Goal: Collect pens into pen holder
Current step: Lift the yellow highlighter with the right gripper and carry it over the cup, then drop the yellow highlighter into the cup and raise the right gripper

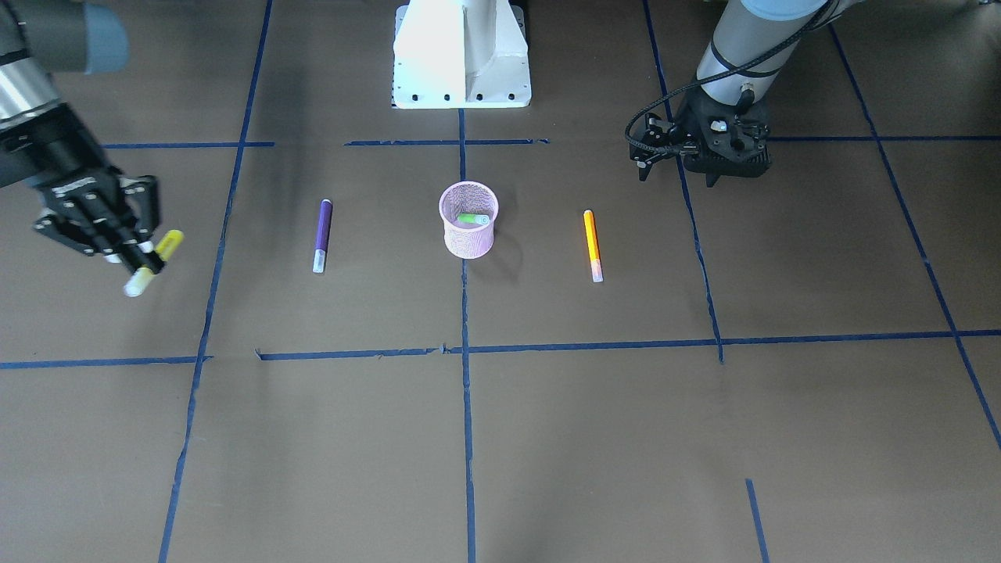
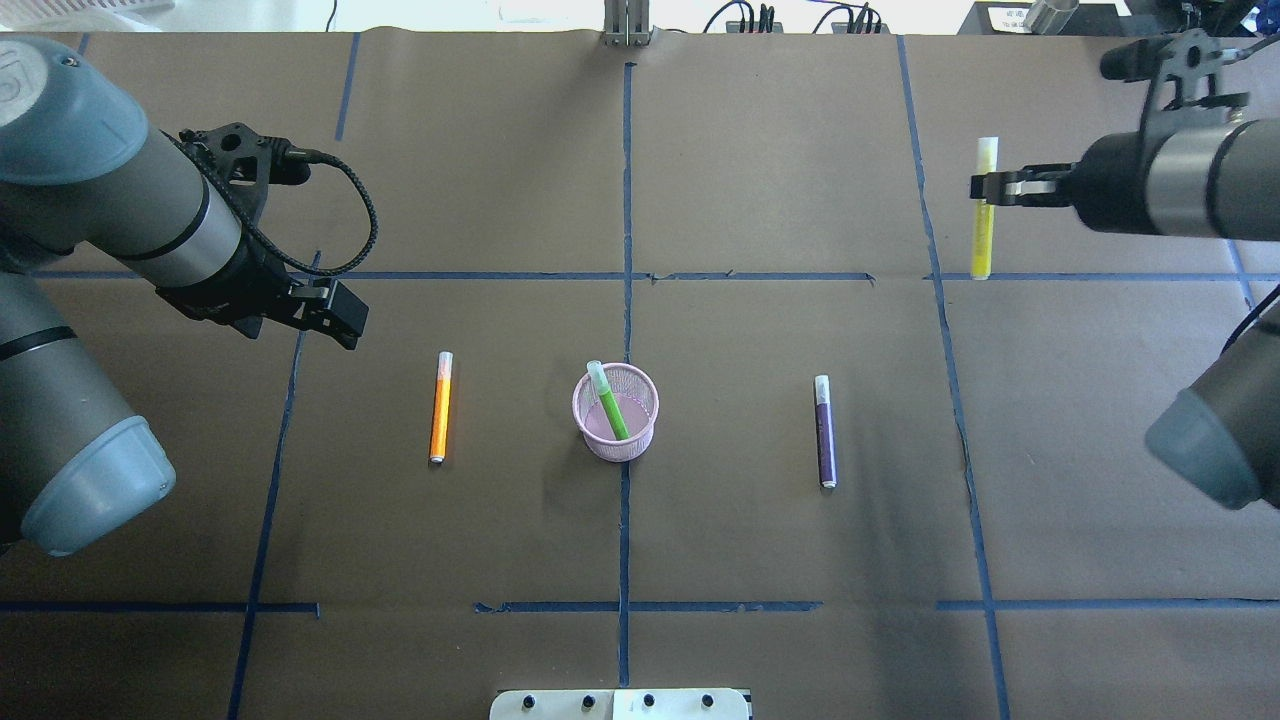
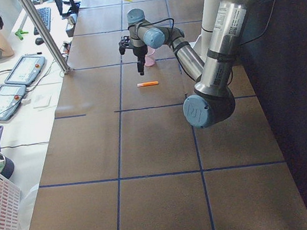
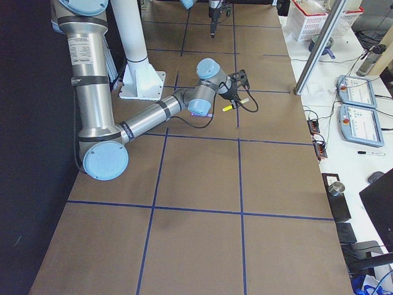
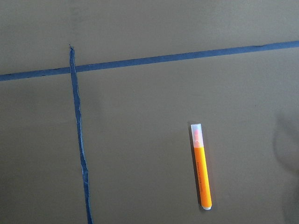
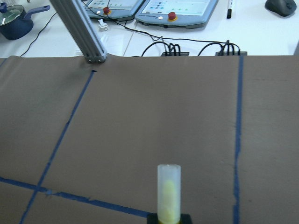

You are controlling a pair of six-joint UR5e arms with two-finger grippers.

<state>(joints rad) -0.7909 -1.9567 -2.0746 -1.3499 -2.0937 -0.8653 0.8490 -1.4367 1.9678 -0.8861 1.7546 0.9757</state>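
Note:
The pink mesh pen holder [image 1: 468,234] [image 2: 640,437] stands at the table's middle with a green pen [image 1: 474,220] [image 2: 608,400] leaning inside it. A purple pen [image 1: 322,234] [image 2: 824,430] lies flat on the robot's right of the cup. An orange pen [image 1: 592,244] [image 2: 441,405] [image 5: 201,168] lies flat on its left. My right gripper [image 1: 133,250] [image 2: 985,187] is shut on the yellow pen [image 1: 168,244] [image 2: 985,240] [image 6: 168,193] and holds it above the table, far to the right of the cup. My left gripper [image 1: 679,176] [image 2: 345,325] is open and empty, above and behind the orange pen.
The robot's white base [image 1: 461,55] stands behind the cup. Blue tape lines [image 2: 625,250] cross the brown table cover. Operator consoles and cables [image 6: 187,9] lie beyond the table's far edge.

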